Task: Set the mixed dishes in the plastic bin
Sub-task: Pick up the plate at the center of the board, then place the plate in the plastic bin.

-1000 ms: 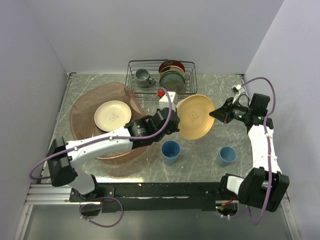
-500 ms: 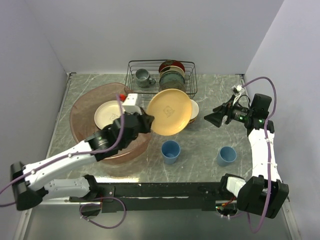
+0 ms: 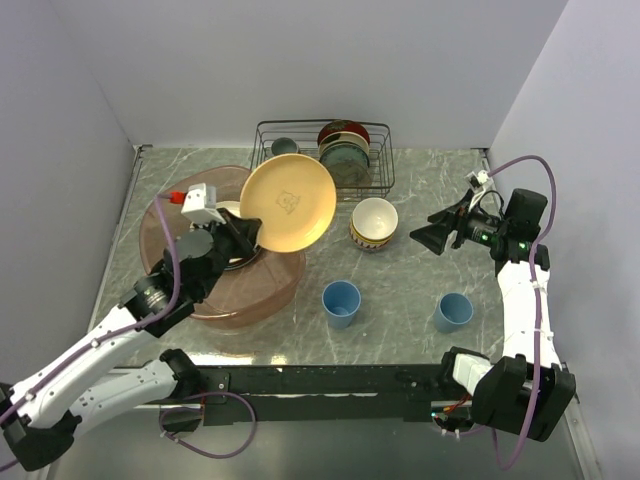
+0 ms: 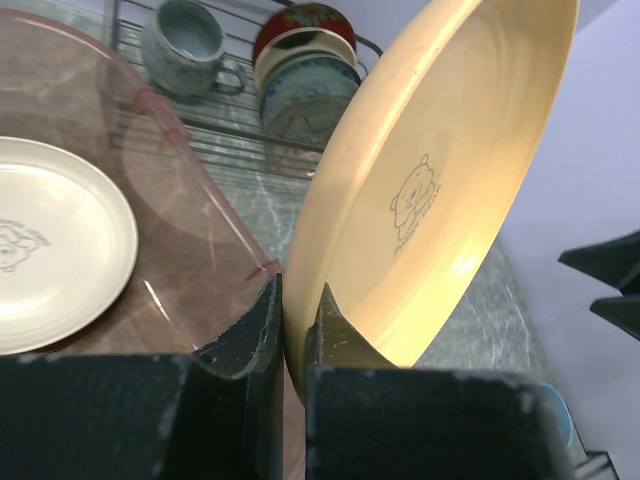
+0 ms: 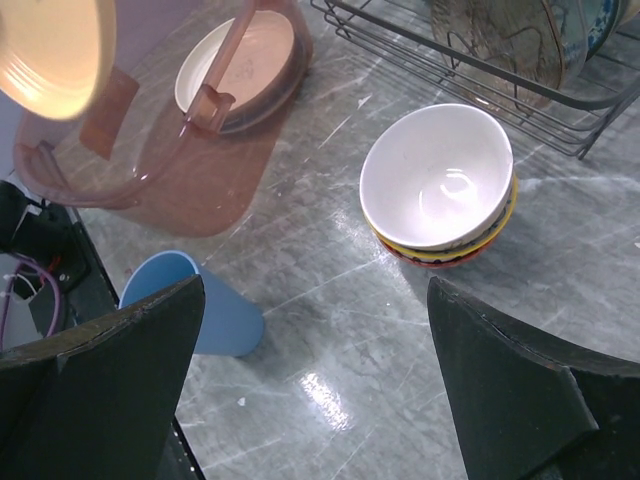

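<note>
Since prev. frame, L arm swings the yellow-orange plate (image 3: 288, 203) leftward, off the stacked bowls (image 3: 375, 222) and over the right side of the plastic bin (image 3: 272, 288).

1. Near edge: left light-blue cup (image 3: 341, 302) and right light-blue cup (image 3: 453, 311) stand on the bench (image 3: 430, 180), clear of the carry path.
2. L gripper (image 4: 297, 300): jaws narrow, pinching the plate's lower rim only. Plate stands steeply tilted, most of its wt. well out from the pinch. Risk: plate pivots or slips in the grip.
3. Bin wall sits directly under the plate edge (wrist view). Risk: lowering w/o more leftward travel strikes the flared rim and the plate tips onto the bench.
4. Cream plate (image 4: 50, 250) lies flat in the bin. Risk: early release means impact and chipping.
5. R gripper (image 3: 428, 232): jaws wide, empty, hovering right of the bowls, well apart from them.
6. Far: wire rack (image 3: 325, 150) is near the plate's upper edge. Risk: rearward swing during tilt-down clips it.
</note>
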Robot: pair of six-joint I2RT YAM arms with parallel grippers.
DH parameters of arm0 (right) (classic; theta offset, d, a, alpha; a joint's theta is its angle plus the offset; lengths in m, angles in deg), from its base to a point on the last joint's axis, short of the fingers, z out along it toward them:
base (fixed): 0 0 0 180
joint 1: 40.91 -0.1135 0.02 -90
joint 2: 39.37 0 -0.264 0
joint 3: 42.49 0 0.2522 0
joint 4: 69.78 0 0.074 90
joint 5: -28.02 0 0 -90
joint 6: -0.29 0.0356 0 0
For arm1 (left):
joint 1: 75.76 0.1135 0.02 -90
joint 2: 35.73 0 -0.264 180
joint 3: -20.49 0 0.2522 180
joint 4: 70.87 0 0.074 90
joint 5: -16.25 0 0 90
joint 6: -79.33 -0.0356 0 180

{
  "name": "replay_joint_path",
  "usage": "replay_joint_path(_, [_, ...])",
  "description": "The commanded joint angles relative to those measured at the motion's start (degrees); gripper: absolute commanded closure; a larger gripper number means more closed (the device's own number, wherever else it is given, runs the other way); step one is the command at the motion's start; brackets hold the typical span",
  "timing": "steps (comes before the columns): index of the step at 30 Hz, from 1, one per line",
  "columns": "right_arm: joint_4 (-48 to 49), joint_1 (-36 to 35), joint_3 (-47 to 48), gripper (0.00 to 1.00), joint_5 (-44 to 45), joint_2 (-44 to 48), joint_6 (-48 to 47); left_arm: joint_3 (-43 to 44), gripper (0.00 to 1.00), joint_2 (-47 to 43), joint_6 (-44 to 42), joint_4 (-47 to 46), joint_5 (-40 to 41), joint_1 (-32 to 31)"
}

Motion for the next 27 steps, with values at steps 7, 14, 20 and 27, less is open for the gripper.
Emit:
replay_joint_path(7, [2.1,0.5,-0.1,0.00,0.6,0.2,0.4,-1.1,0.99,-4.6,3.3,1.8,2.9,5.7])
replay_joint_path(14, [2.0,0.6,-0.1,0.00,0.9,0.0,0.3,-1.0,0.99,-3.0,3.4,3.5,-1.6,15.4])
replay_joint_path(20, [1.8,0.7,0.1,0.00,2.5,-0.8,0.4,-4.1,0.99,-2.9,5.6,2.6,-10.7,26.1])
replay_joint_path(27, [1.6,0.6,0.2,0.00,3.0,-1.3,0.5,-8.2,0.99,-2.2,8.5,1.7,-22.7,38.8])
